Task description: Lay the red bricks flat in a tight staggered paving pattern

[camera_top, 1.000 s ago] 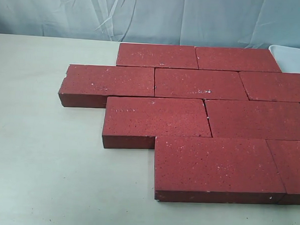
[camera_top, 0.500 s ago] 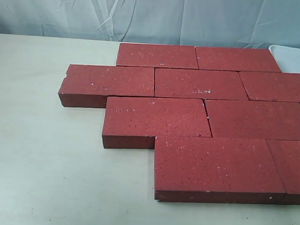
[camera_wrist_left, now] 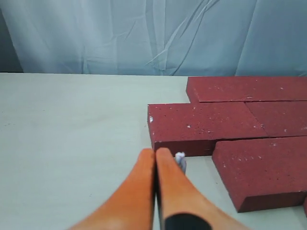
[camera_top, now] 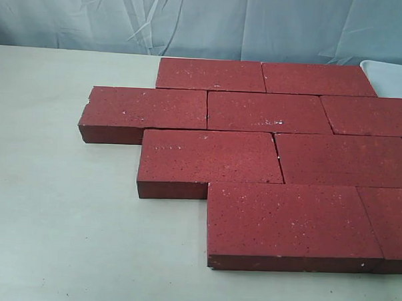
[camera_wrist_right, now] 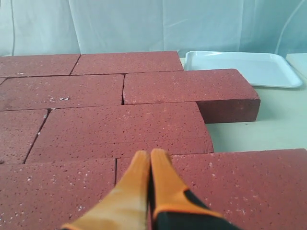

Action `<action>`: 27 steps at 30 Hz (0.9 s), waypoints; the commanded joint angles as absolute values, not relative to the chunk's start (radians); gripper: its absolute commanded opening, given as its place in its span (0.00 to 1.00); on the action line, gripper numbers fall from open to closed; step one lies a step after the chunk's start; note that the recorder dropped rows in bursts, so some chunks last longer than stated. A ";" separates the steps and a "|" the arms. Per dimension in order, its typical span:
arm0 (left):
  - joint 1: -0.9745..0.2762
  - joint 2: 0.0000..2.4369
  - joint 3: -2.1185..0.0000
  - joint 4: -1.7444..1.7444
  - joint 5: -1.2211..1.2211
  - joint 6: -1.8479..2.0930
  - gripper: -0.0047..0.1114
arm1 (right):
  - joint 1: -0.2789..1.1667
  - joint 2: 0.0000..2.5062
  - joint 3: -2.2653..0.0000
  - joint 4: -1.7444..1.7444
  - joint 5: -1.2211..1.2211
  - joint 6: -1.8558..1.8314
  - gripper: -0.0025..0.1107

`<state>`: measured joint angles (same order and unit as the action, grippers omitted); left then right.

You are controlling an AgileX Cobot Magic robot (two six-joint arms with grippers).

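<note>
We find the red bricks (camera_top: 267, 160) lying flat in four staggered rows on the table (camera_top: 64, 218), from centre toward 3 o'clock, with tight joints. We judge the paving essentially complete, though its 3 o'clock end runs out of frame. The left gripper (camera_wrist_left: 155, 152) and right gripper (camera_wrist_right: 149, 153) are both fully closed, holding nothing.
</note>
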<state>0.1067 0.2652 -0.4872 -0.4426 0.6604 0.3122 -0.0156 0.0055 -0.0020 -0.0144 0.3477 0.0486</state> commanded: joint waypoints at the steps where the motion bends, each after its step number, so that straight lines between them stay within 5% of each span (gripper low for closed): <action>1: 0.108 0.248 -0.474 -0.375 0.646 0.327 0.04 | -0.023 0.000 0.000 -0.013 0.334 0.044 0.01; 15: 0.108 0.000 -0.072 -0.240 0.378 0.327 0.04 | -0.022 0.000 0.000 -0.015 0.334 0.044 0.01; 27: 0.108 0.000 0.000 -0.167 0.319 0.325 0.04 | -0.022 0.000 0.000 -0.015 0.334 0.046 0.01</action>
<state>0.1067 0.0062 -0.0048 -0.1783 0.3412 0.3254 -0.0156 0.0055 -0.0020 -0.0144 0.3477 0.0486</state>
